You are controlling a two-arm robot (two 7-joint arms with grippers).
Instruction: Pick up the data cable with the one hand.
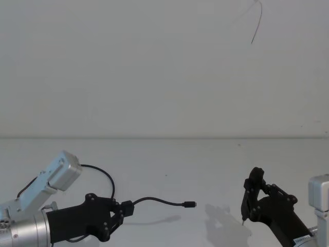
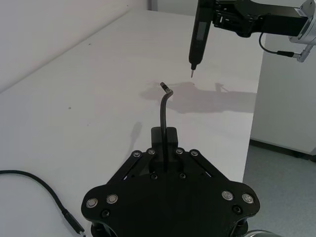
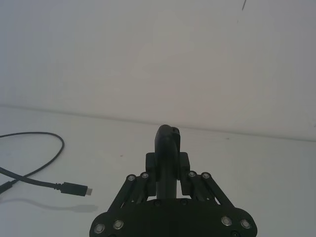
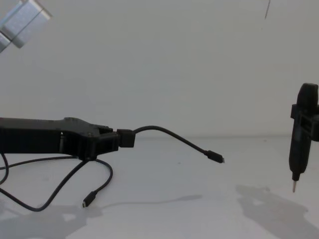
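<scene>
One thin data cable (image 1: 154, 199) in blocky left end effector (image 1: 126, 210)

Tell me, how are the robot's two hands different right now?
The left gripper has its fingers shut on the thin data cable; the right gripper has its fingers shut on a thick pen-like tool. The left gripper reaches sideways, with the cable's plug sticking out toward the right; the right gripper holds its tool upright, pin tip down. Both are black and sit above the white table.

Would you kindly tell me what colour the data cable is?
The data cable is black, clearest in the chest view.
</scene>
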